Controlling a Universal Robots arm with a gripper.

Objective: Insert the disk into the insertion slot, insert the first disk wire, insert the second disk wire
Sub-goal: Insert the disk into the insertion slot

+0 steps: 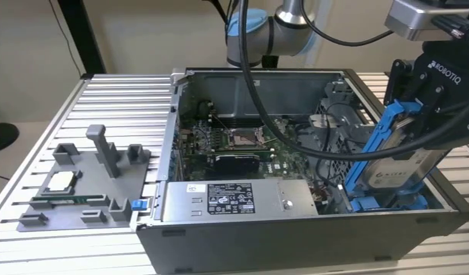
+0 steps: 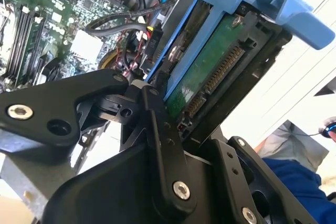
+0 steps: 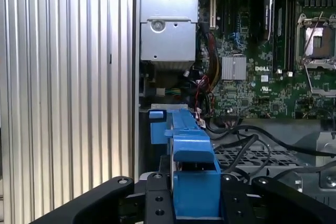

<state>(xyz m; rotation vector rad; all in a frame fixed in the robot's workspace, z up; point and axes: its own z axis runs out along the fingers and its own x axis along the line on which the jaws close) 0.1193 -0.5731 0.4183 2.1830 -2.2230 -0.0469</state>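
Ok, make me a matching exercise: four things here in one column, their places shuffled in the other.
Things: 1 disk; 2 power-supply box; 3 motherboard; 4 grey fixture.
Places: A on the table, outside the case; B flat on the case floor; C tilted, clamped in the gripper; D inside the case, along its near wall in the exterior view.
Pairs: 1-C, 2-D, 3-B, 4-A.
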